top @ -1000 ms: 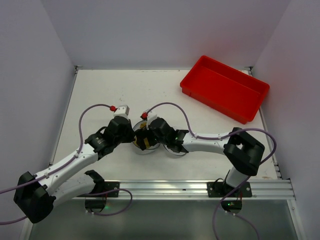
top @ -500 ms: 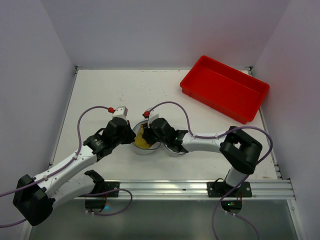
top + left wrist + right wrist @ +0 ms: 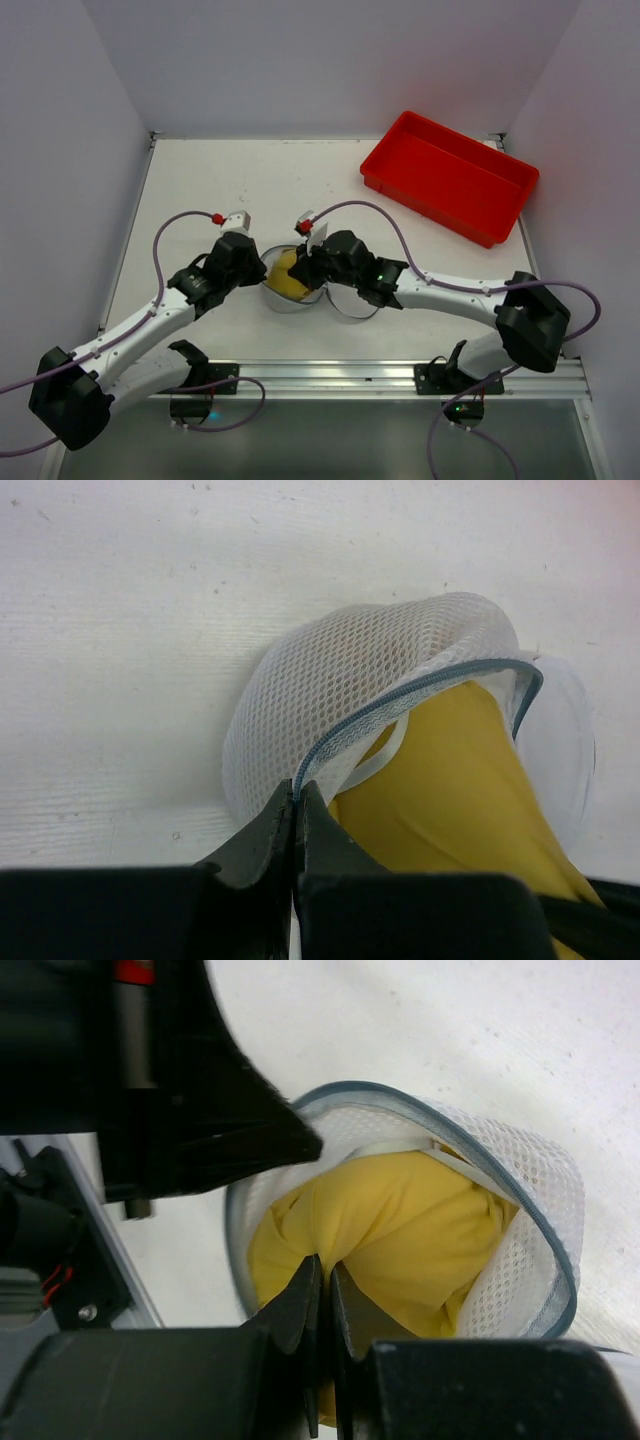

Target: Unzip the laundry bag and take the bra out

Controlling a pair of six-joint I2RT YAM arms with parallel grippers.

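Mesh pouch status: the laundry bag (image 3: 310,690) sits near the front middle of the table (image 3: 220,190), right between the two arms. It stands upright with the rim zipper undone far enough that the mouth gapes open. Blue-grey zipper tape runs round the opening. Stuffed inside is the bra (image 3: 400,1230), bright yellow and filling most of the mouth.

Left gripper (image 3: 296,792) has its jaws pressed together on the zipper edge of the bag, pinching the mesh rim where the tape comes down on the near side. There's no real gap between the fingers, just that sliver of fabric.

Right gripper (image 3: 322,1265) comes in from the other side, jaws closed tight with a fold of the yellow fabric caught between them. Its tips are above the mouth of the bag. In the right wrist view, the left arm's black finger sits at the upper left of the rim.

From overhead the two wrists nearly meet over the bag. A pale round piece (image 3: 352,308) lies just beside it under the right arm, and it's mostly hidden, so I can't tell what it is. Red tray (image 3: 440,170) sits at the far right corner, set at an angle, well apart from all this.
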